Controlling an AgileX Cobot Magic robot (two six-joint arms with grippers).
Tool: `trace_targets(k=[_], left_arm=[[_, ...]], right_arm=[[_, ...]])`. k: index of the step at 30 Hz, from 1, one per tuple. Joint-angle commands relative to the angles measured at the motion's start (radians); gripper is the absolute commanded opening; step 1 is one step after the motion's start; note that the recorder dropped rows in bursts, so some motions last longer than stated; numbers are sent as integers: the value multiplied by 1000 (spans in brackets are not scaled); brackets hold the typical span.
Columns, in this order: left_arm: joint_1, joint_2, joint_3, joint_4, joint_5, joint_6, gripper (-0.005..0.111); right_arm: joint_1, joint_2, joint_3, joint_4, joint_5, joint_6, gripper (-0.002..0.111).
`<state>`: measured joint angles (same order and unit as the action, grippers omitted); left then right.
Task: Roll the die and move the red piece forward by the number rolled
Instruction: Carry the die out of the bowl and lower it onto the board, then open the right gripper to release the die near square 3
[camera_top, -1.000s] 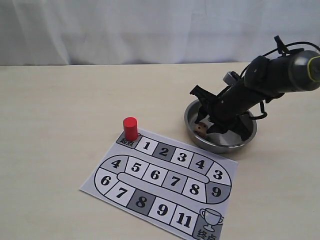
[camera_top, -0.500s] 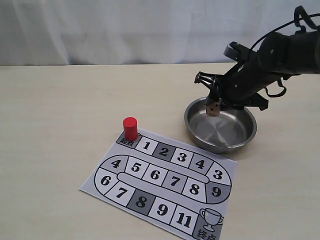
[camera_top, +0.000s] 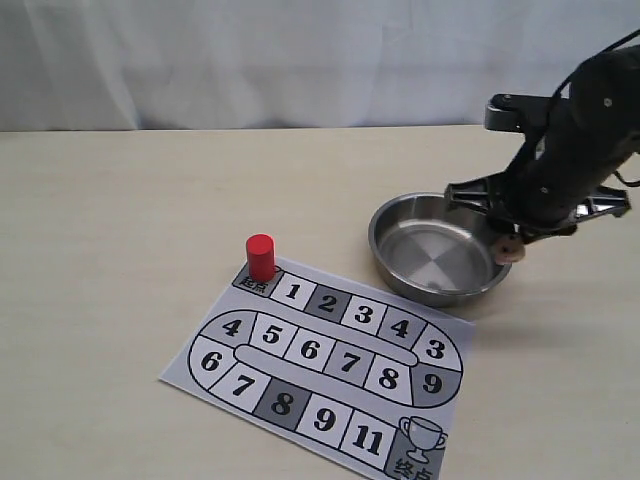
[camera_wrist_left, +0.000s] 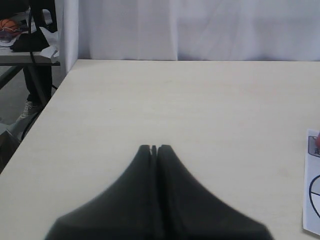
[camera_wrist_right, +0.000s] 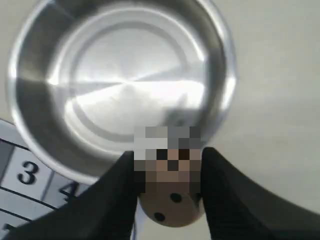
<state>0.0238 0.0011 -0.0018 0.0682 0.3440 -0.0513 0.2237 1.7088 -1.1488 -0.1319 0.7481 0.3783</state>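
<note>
The right gripper (camera_top: 508, 243) is clamped on the die (camera_wrist_right: 172, 210). It has lifted the cube out of the bowl (camera_top: 395, 262) and swung it over the rim at the bowl's 3 o'clock, so the bowl is now empty. I judge the pick-up done and the roll itself still to come: the die must be let go to tumble into the bowl. The red piece (camera_top: 261, 256) has not moved and stands on the start square at the board's (camera_top: 320, 350) 11 o'clock corner. The left gripper (camera_wrist_left: 154, 150) rests pinched together on nothing, well apart.
</note>
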Motion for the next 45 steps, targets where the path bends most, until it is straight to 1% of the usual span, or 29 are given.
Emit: trace_targets(k=[1,7,11,13,16,17,19,20,22,23,25,27,29,30,32,37,39,45], left_arm=[[0,-1,2,0,-12,-6,0],[0,-1,2,0,-12,-6,0],[0,-1,2,0,-12,-6,0],[0,-1,2,0,-12,-6,0],[0,-1,2,0,-12,-6,0],[0,-1,2,0,-12,-6,0],[0,-1,2,0,-12,-6,0],[0,-1,2,0,-12,-6,0],[0,-1,2,0,-12,-6,0],[0,-1,2,0,-12,-6,0],[0,-1,2,0,-12,-6,0],[0,-1,2,0,-12,-6,0],[0,-1,2,0,-12,-6,0],[0,-1,2,0,-12,-6,0],[0,-1,2,0,-12,-6,0],[0,-1,2,0,-12,-6,0],[0,-1,2,0,-12,-6,0],[0,-1,2,0,-12,-6,0]], right_arm=[[1,-111,134,-195,62,129,4],[1,-161,296,-333,55,138,4],[1,-159,366,-407,-11,138,4],[1,-154,382,-410,-66,138,4],[1,-148,384,-339,-145,104,4],[1,-145,384,-288,-173,58,4],[1,-133,384,-92,-238,-125,6],[1,-125,384,22,-264,-201,9],[1,-101,384,232,-296,-395,23],[1,-88,384,323,-298,-485,33],[1,-65,384,465,-298,-645,56],[1,-50,384,584,-307,-778,83],[1,-48,382,677,-309,-860,97],[1,-48,382,712,-304,-900,99],[1,-57,382,721,-314,-914,98],[-6,-76,382,680,-386,-784,92],[-6,-80,382,647,-379,-775,90],[-6,-82,382,512,-355,-683,90]])
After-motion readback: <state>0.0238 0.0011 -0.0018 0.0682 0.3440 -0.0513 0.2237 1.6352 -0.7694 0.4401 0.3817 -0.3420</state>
